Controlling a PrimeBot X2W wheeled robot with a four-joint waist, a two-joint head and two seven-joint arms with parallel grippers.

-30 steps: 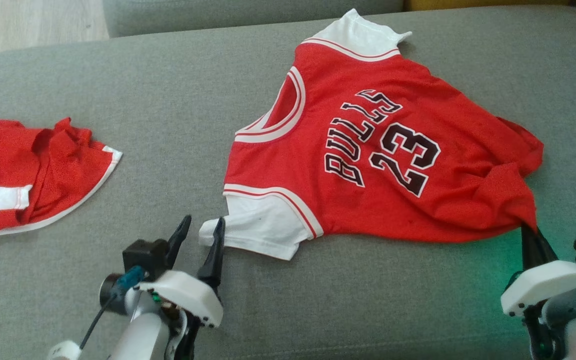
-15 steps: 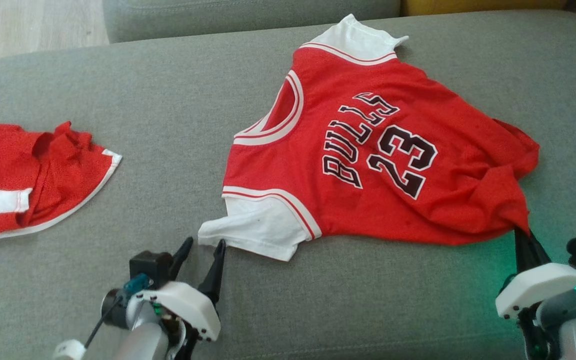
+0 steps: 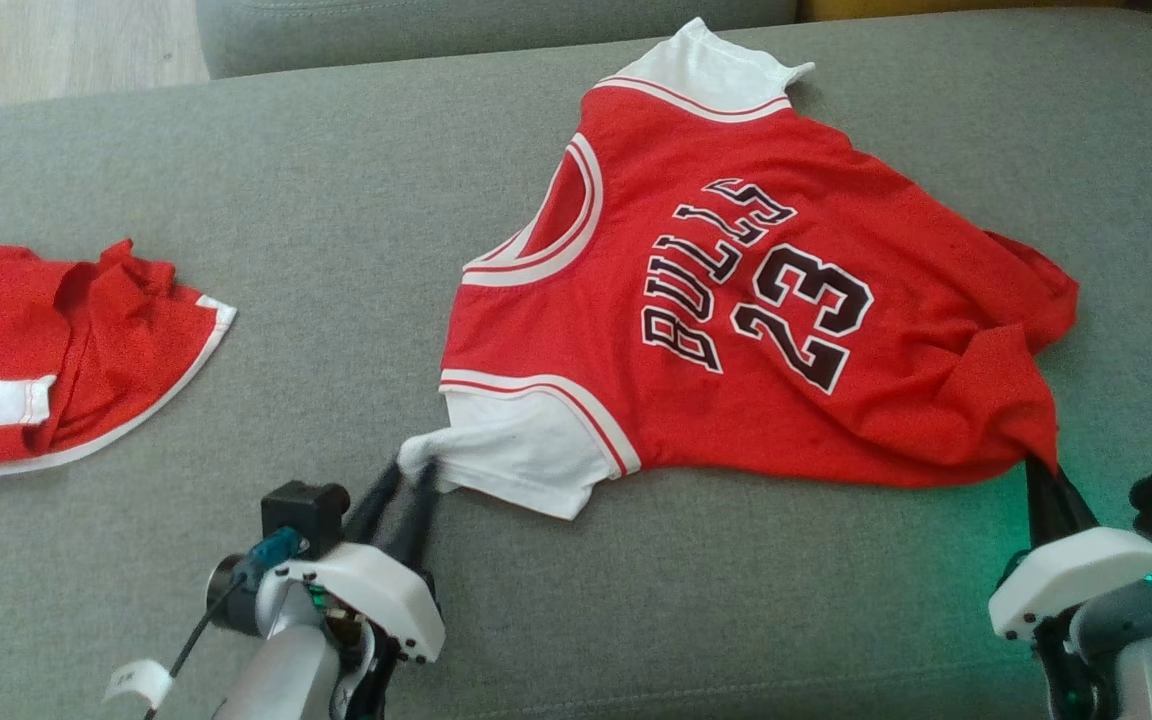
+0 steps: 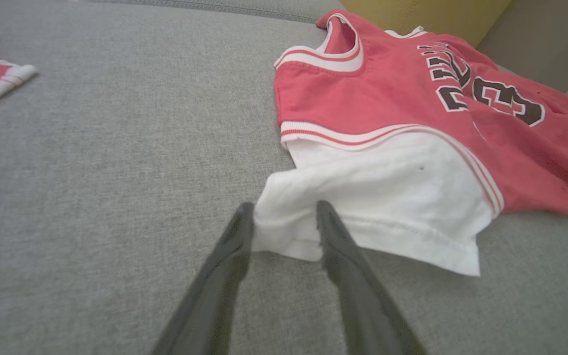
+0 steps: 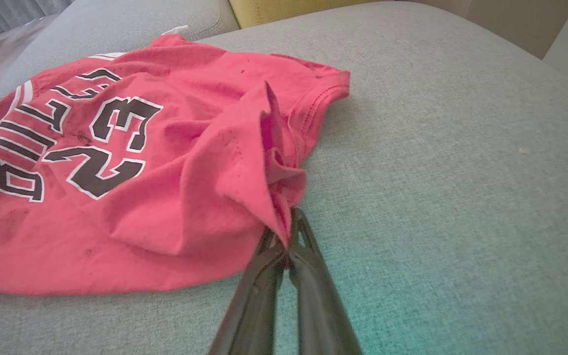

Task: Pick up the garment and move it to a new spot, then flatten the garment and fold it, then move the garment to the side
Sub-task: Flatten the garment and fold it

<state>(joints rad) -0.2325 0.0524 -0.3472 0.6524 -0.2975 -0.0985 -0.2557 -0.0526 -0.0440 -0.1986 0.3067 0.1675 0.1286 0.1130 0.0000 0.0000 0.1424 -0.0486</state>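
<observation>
- Grey woven fabric covers the sofa seat (image 3: 286,200), which carries everything in the head view.
- On the seat's middle and right lies the red jersey (image 3: 736,300), spread front up with black "BULLS 23" lettering. Its long axis runs across the head view from left to right, dipping slightly towards the robot at the right end. The neck opening points to the robot's left and the rumpled hem to its right.
- A second red garment (image 3: 86,350) with white trim lies crumpled at the far left, well apart from the jersey.
- The jersey's near white sleeve (image 3: 526,455) sticks out towards the robot.
- The right gripper (image 3: 1041,470) has its fingers clenched on the hem corner (image 5: 284,187), red cloth pinched between them.
- The left gripper (image 3: 414,468) sets one of its fingers (image 4: 237,231) on each side of the sleeve's bunched corner, touching the cloth. Whether they actually grip it cannot be told.
</observation>
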